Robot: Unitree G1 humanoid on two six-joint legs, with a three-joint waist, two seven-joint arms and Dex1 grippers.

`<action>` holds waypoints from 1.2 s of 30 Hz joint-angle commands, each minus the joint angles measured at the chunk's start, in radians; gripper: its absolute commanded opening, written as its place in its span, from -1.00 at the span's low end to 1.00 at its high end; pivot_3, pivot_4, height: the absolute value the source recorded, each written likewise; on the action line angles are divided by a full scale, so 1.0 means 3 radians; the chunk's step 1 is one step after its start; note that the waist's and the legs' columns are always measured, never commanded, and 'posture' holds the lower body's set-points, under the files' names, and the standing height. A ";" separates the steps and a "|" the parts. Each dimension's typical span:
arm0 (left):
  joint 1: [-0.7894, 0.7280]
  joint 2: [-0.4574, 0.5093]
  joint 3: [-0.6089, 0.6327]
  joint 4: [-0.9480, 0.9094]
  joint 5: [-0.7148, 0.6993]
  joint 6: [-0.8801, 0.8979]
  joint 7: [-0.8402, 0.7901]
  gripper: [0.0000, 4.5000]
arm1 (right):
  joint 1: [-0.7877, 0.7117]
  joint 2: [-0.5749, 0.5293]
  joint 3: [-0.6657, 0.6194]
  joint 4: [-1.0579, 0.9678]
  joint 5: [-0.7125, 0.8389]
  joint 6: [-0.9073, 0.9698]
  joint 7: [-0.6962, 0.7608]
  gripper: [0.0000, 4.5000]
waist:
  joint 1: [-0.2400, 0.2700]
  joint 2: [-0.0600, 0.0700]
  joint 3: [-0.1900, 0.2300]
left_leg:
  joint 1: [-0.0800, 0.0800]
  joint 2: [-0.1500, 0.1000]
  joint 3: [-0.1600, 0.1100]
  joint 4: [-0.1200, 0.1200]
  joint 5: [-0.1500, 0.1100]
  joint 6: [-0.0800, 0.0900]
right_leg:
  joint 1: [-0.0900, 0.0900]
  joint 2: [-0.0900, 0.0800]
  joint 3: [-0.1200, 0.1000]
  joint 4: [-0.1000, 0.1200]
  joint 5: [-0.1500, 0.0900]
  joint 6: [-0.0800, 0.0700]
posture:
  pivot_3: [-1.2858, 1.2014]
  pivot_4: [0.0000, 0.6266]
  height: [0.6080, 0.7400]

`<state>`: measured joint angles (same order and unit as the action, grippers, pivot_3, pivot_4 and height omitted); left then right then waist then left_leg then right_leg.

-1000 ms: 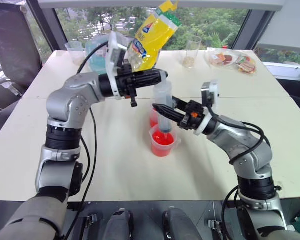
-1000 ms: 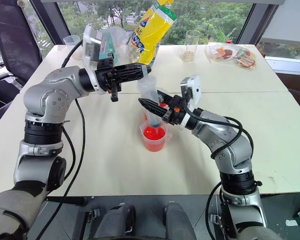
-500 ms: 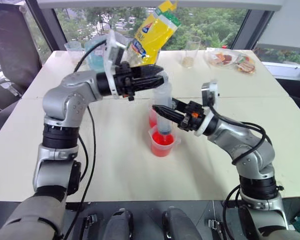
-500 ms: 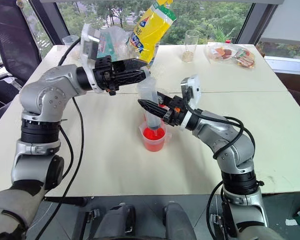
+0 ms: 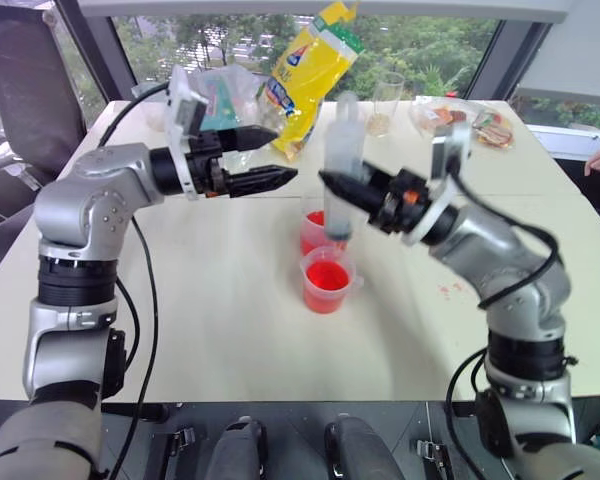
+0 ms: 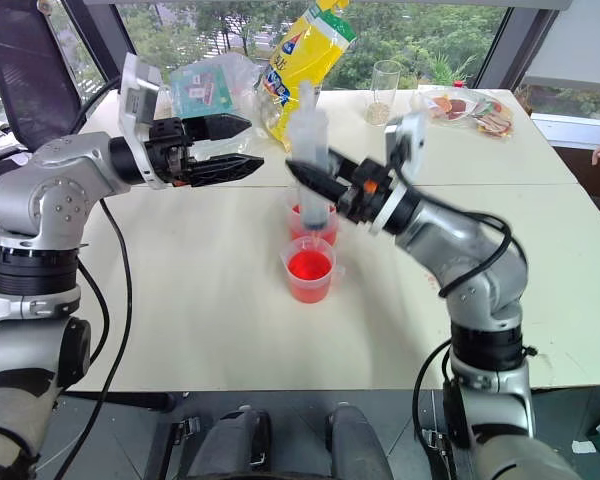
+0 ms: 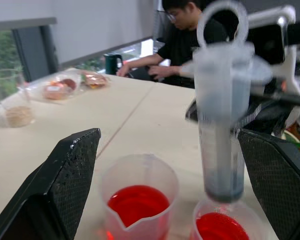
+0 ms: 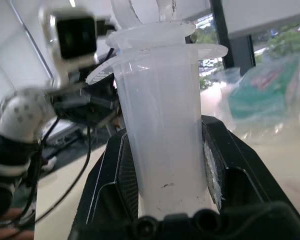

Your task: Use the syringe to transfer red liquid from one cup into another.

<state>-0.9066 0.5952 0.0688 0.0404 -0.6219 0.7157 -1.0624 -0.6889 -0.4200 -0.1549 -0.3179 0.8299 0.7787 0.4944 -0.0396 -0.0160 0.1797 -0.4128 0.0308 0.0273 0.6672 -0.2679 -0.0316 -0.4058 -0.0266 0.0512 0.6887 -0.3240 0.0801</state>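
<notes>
The right gripper [image 5: 342,189] is pressed tight on the barrel of the syringe [image 5: 340,170], which stands upright with its tip above the nearer of the two cups [image 5: 316,228]. The farther cup stands just behind it, and both hold red liquid [image 5: 325,280]. The left gripper [image 5: 272,156] is beside the syringe, apart from it, with its fingers [image 7: 57,195] spread wide and holding nothing. The cups stand on a pale table [image 5: 230,330] with small red stains [image 5: 450,290] near the right arm. At the far edge lie a yellow bag [image 5: 305,70], a glass with beige contents [image 5: 382,105] and packed food [image 5: 470,120]. Behind are big windows with green trees [image 5: 420,45], and a person [image 7: 187,37] sits at the table's end.
</notes>
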 commanded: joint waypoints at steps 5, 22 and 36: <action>0.0397 -0.0070 -0.0071 -0.0366 0.0083 -0.0163 0.0179 0.99 | -0.0847 -0.0855 -0.0272 0.1370 -0.0280 0.1414 -0.0818 -0.39 | 0.0031 -0.0001 0.0000 | 0.0000 0.0000 0.0001 -0.0003 -0.0001 0.0002 | 0.0001 -0.0003 0.0000 -0.0005 0.0000 0.0000 | 0.03 -0.52 1.00; 0.0666 -0.0125 -0.0017 -0.0681 -0.0030 -0.0064 0.0397 1.00 | -0.0878 -0.0934 0.0397 0.2840 -0.1346 0.1581 -0.0486 0.24 | -0.0006 0.0000 0.0000 | -0.0019 0.0001 0.0003 -0.0003 -0.0002 0.0004 | -0.0015 0.0002 0.0003 -0.0011 0.0000 0.0000 | 0.03 -0.52 1.00; 0.0812 0.0113 0.0044 -0.0969 -0.0214 0.0187 0.0414 1.00 | -0.0335 -0.1685 0.0229 0.0876 -0.0950 0.1254 0.0781 0.97 | 0.0015 0.0002 0.0001 | -0.0024 0.0001 -0.0001 -0.0004 -0.0004 0.0006 | -0.0017 0.0002 0.0000 -0.0014 0.0000 0.0000 | 0.03 -0.52 1.00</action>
<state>-0.6613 0.6106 0.0533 -0.2106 -0.6644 0.7640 -0.9327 -0.8090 -0.8876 -0.0377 0.0825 0.4841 1.1772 0.6427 -0.0352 -0.0155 0.1800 -0.4202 0.0311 0.0269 0.6660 -0.2691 -0.0297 -0.4109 -0.0258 0.0510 0.6844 -0.3240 0.0802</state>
